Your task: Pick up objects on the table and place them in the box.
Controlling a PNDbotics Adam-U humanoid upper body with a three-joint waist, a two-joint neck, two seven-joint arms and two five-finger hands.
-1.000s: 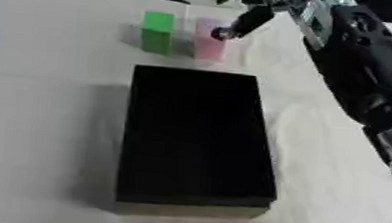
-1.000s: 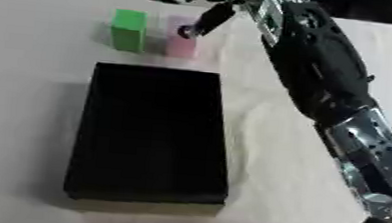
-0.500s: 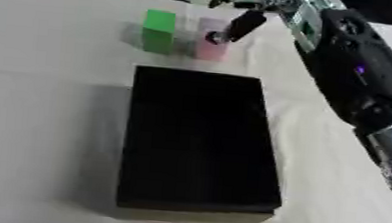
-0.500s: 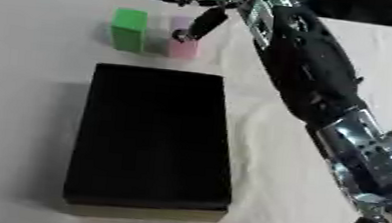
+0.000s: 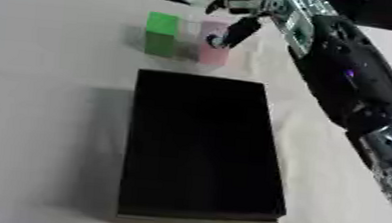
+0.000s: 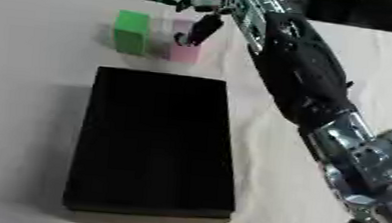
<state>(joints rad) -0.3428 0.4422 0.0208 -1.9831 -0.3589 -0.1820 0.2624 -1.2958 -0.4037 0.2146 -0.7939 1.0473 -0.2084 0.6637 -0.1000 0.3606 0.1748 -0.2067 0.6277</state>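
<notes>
1. Pale cloth-covered table (image 5: pixel 40 121) filling most of both views, with dark blurred shapes along the far edge, too unclear to name.
2. Right arm (image 5: pixel 347 80) reaching in from the lower right, cut off at the bottom corner; silver joint near that edge partly out of frame.
3. Right hand (image 5: pixel 242 9) up at the far side, fingers curled downward, one dark fingertip (image 5: pixel 215 41) at the top of the pink block (image 5: pixel 211 52). Not pinching the block, at most touching it; thumb side blurred.
4. Left hand nowhere in sight.
5. Pink block standing upright, directly under the right hand, its top partly hidden by the finger.
6. Green block (image 5: pixel 161 33) upright just beside the pink one, on its left, a narrow gap between them, clear of the hand.
7. Black box (image 5: pixel 201 149) near the middle of the table, open side up, inside too dark to make out; blocks just beyond its far edge, outside it.
8. Count: two blocks, one box, one hand visible.
</notes>
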